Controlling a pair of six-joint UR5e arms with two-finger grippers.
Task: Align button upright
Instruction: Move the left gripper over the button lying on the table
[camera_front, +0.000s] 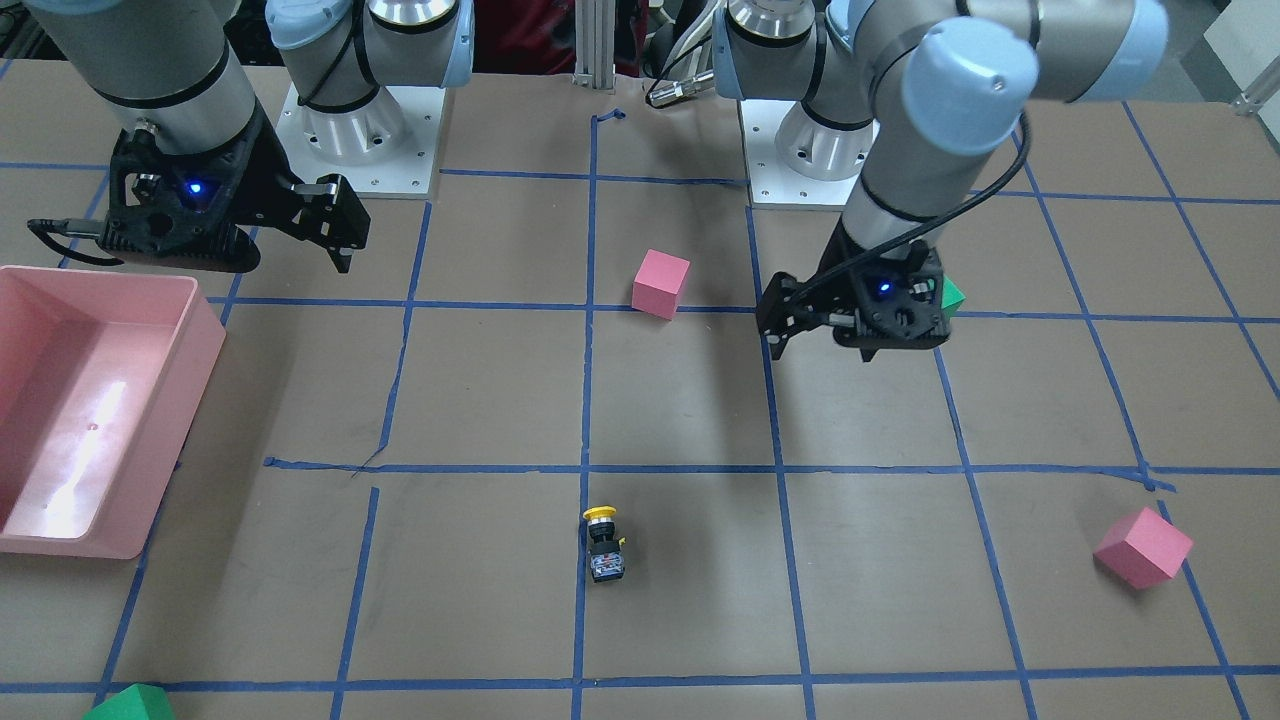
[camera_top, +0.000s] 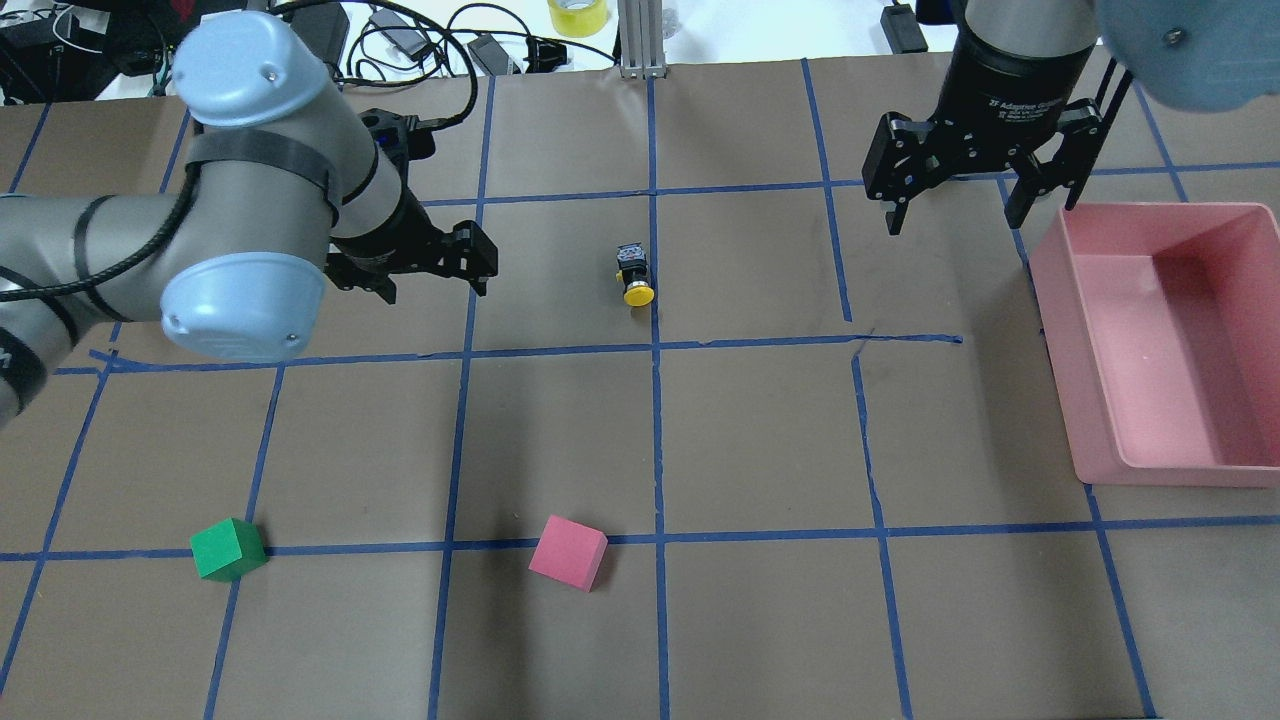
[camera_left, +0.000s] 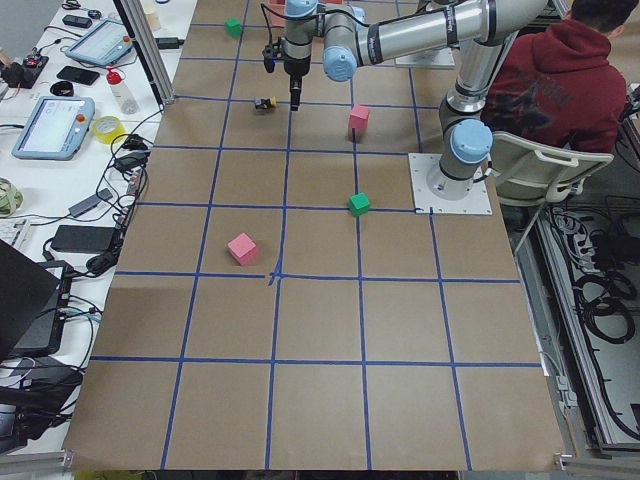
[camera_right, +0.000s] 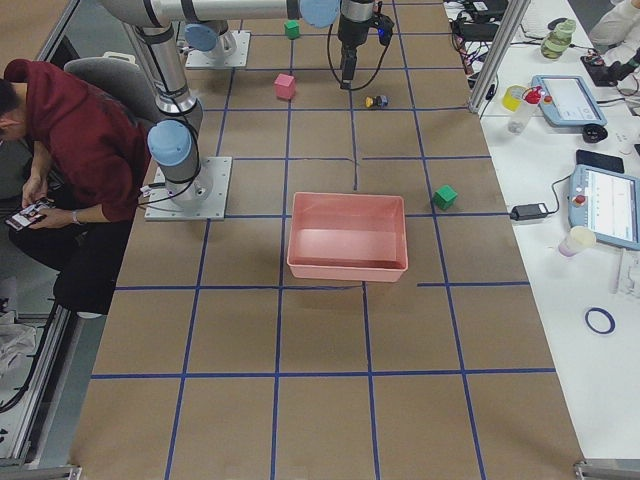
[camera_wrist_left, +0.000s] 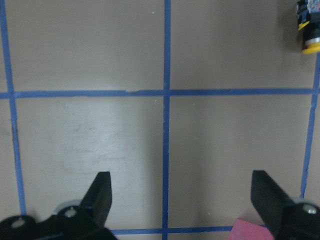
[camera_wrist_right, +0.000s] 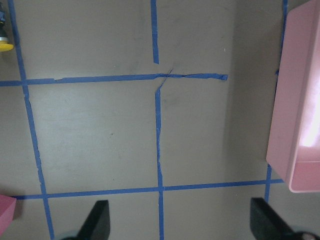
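The button (camera_top: 633, 275) lies on its side on the brown table, on a blue tape line, with its yellow cap toward the robot. It also shows in the front view (camera_front: 604, 545), at the left wrist view's top right corner (camera_wrist_left: 308, 30) and at the right wrist view's left edge (camera_wrist_right: 4, 42). My left gripper (camera_top: 435, 280) (camera_wrist_left: 182, 200) is open and empty, above the table and to the left of the button. My right gripper (camera_top: 955, 215) (camera_wrist_right: 182, 220) is open and empty, above the table well to the right of the button.
A pink bin (camera_top: 1240, 470) stands at the table's right, next to the right gripper. A pink cube (camera_top: 568, 552) and a green cube (camera_top: 228, 549) sit nearer the robot. Another pink cube (camera_front: 1143, 547) and a green cube (camera_front: 130, 705) lie toward the far side.
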